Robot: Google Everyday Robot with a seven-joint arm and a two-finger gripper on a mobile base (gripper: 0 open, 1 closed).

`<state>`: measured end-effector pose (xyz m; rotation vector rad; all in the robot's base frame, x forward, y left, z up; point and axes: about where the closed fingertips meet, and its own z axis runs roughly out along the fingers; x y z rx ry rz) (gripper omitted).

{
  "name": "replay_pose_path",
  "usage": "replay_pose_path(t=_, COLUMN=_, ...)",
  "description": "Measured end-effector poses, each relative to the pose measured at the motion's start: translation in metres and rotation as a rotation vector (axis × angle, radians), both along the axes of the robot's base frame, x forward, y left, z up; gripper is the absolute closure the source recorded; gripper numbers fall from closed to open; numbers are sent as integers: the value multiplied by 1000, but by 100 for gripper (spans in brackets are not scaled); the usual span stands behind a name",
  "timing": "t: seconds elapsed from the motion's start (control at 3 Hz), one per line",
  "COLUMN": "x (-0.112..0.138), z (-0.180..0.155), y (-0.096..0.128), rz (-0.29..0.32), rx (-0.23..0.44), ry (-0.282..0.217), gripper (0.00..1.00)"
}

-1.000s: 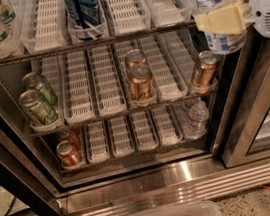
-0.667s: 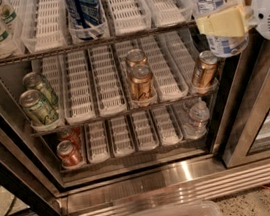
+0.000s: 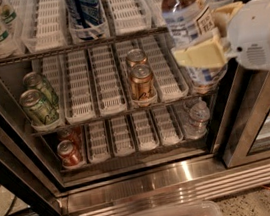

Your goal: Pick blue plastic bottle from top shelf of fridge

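My white two-finger hand [image 3: 207,36] was clamped on the clear plastic bottle of brown tea with the white-and-blue label [image 3: 187,18]. One cream finger [image 3: 201,53] lay across its front and the other sat behind. The bottle hung upright before the right end of the wire top shelf [image 3: 65,48], reaching down past that shelf's front edge. The dark door post [image 3: 234,115] of the steel-framed fridge [image 3: 151,183] stood just to its right. To its left lay open white slotted lane trays [image 3: 127,5], with the blue Pepsi bottle [image 3: 84,9] well apart beyond them. The tea bottle's cap ran off the top edge. Its foot hid the right end of the middle rack [image 3: 125,112]. How far out from the racks it hung, I could not tell.
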<state>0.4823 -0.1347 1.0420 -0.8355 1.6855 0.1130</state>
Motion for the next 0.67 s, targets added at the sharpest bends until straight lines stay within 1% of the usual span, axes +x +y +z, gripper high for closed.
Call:
replay_pose_path(t=0.33, x=-41, z=-22, y=53, rz=181, rx=-4, ry=55, gripper=100)
replay_pose_path(t=0.67, x=-75, z=-31, y=86, rz=323, rx=2, ry=90, gripper=100)
